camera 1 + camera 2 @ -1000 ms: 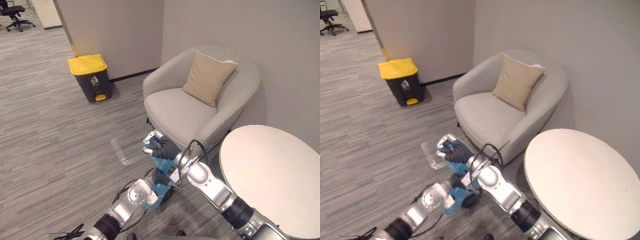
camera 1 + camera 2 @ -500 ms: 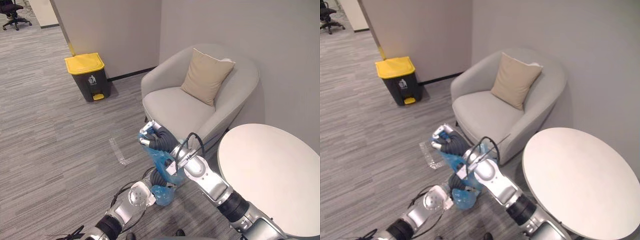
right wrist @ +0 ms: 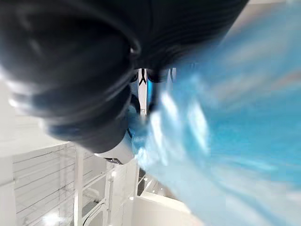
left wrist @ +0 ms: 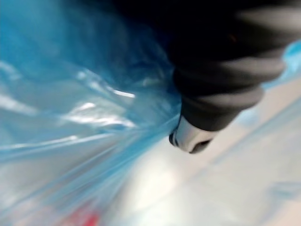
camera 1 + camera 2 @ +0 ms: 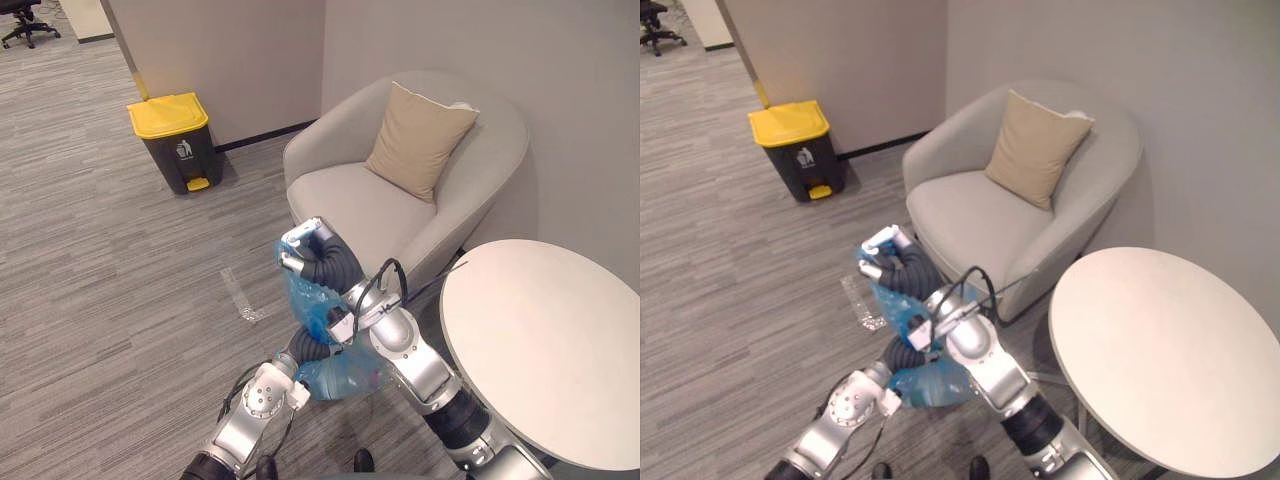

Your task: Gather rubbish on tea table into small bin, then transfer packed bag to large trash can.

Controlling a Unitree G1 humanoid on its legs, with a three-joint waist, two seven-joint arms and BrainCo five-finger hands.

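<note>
A blue plastic rubbish bag (image 5: 337, 374) hangs above the floor between my two hands, its full lower part bulging. My right hand (image 5: 318, 256) is the higher one, its fingers curled round the bag's bunched top beside the armchair's front. Lower down, my left hand (image 5: 306, 347) is shut on the bag's neck just above the bulge. Blue plastic (image 4: 70, 94) lies right against the left hand's dark cover (image 4: 221, 70). The bag (image 3: 235, 117) also hangs past the right hand's dark cover (image 3: 70, 70). The large dark trash can with a yellow lid (image 5: 172, 138) stands by the far wall, lid down.
A grey armchair (image 5: 350, 205) with a tan cushion (image 5: 420, 140) stands just behind the hands. The round white tea table (image 5: 550, 340) is at the right. A strip of clear plastic (image 5: 241, 300) lies on the carpet. An office chair (image 5: 22, 18) shows far off.
Both hands have risen with the bag, which now hangs higher and fuller. The left hand's fingers have curled shut on its neck.
</note>
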